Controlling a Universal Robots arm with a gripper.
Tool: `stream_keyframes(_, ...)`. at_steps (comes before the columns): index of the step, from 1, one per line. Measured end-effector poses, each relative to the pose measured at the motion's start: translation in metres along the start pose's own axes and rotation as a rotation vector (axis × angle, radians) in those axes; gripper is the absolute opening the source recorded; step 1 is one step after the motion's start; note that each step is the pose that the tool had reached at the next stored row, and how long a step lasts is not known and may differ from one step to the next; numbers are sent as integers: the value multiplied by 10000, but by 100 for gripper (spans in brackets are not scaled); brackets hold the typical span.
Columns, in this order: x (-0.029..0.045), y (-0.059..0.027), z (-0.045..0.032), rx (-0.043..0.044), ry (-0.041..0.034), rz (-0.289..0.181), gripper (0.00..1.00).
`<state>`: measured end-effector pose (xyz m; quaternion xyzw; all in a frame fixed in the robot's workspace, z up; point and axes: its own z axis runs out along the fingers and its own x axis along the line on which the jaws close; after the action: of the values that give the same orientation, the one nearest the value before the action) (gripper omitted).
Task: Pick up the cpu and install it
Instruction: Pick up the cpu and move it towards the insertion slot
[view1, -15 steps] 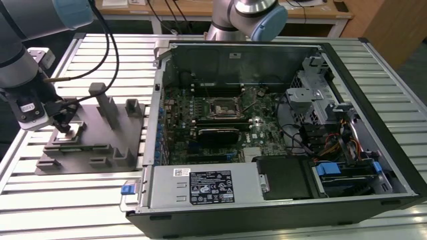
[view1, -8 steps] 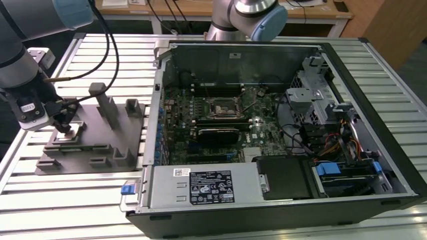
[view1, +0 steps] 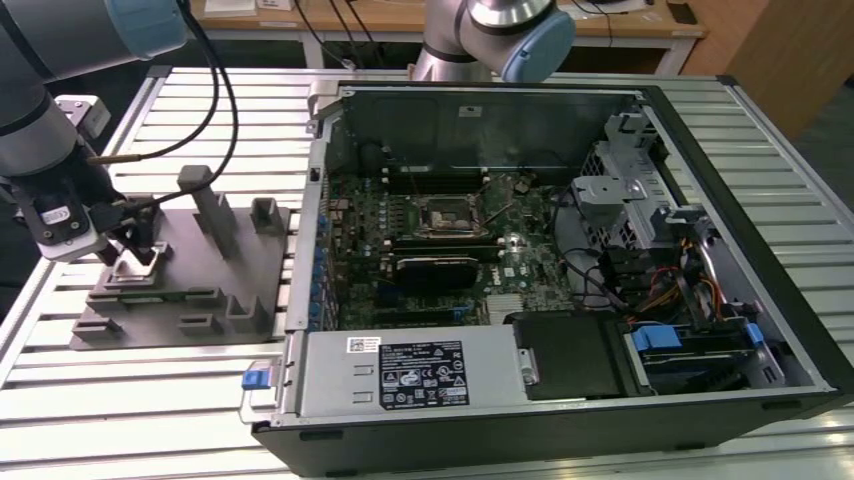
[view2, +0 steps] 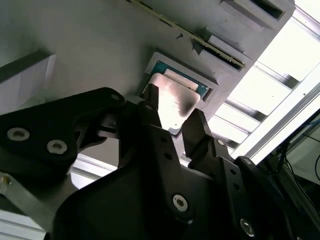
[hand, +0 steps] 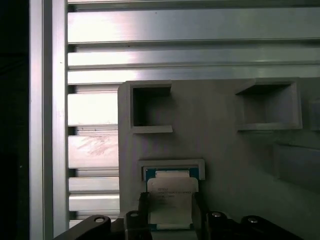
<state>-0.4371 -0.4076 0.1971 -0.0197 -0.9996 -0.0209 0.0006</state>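
The cpu (view1: 138, 266), a small flat chip with a pale silver top, lies in a shallow pocket of the grey fixture block (view1: 200, 300) at the exterior view's left. My gripper (view1: 134, 250) reaches down onto it. In both wrist views the cpu (view2: 172, 92) (hand: 170, 197) sits between two black fingers (view2: 150, 100), and the gripper (view2: 172, 107) (hand: 171, 202) is still part open, not shut on it. A green rim of the chip shows at the pocket's far end. The motherboard's black square socket (view1: 446, 215) lies open inside the computer case.
The open computer case (view1: 747, 300) takes up the middle and the exterior view's right, with a power supply (view1: 400, 375) and drive cables at the front. Upright grey posts (view1: 214, 215) rise from the fixture beside my gripper. A second arm's base (view1: 501, 30) stands behind the case.
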Motion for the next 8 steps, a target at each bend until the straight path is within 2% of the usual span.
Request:
stream_keyframes(2, 0, 0, 0, 0, 0, -3, 47)
stream_keyframes(3, 0, 0, 0, 0, 0, -5, 53)
stream_keyframes(5, 0, 0, 1, 2, -3, -7, 53)
stream_keyframes(6, 2, 0, 3, 12, -42, -6, 53)
stream_keyframes(8, 6, -1, 8, 36, -212, 0, 53)
